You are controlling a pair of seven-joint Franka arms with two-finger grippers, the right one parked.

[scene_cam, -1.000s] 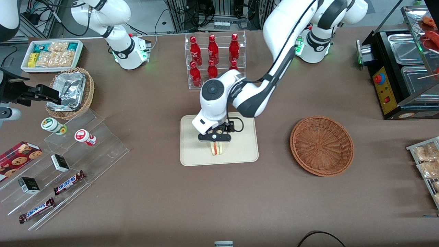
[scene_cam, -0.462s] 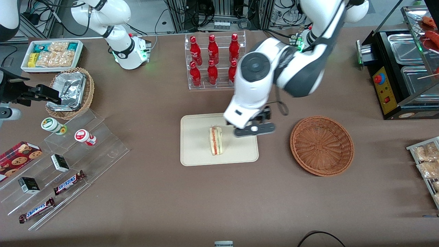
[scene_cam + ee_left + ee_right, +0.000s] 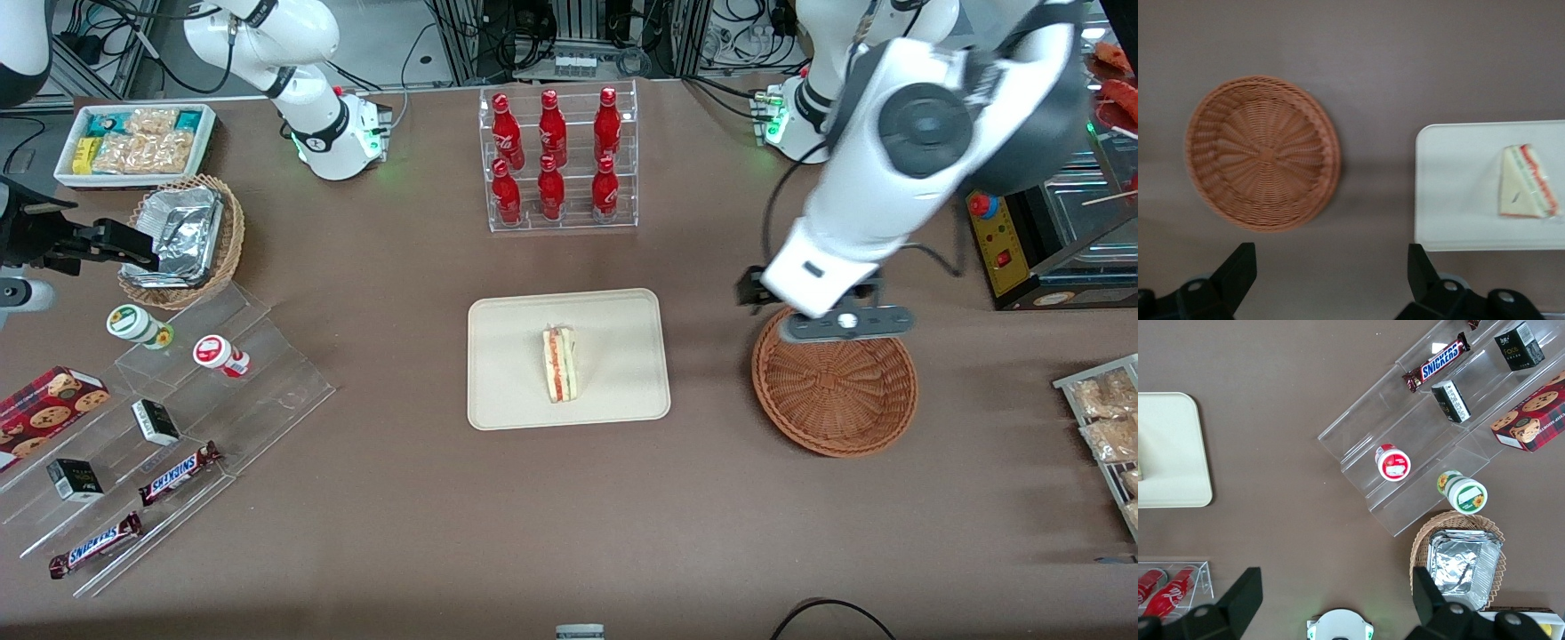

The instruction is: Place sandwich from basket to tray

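Over the basket's [image 3: 834, 380] rim, on the edge farther from the front camera, gripper [image 3: 845, 325] hangs high with fingers spread wide, holding nothing. Basket is empty in the wrist view. Sandwich [image 3: 560, 364] lies on its side near the middle of the tray [image 3: 507, 391], cut edge up, bare tray all around it, so it isn't near any rim. Looks like the placement is done. Bare table between tray and basket; bottle rack [image 3: 556, 158] stands well apart, so there's room to retract.
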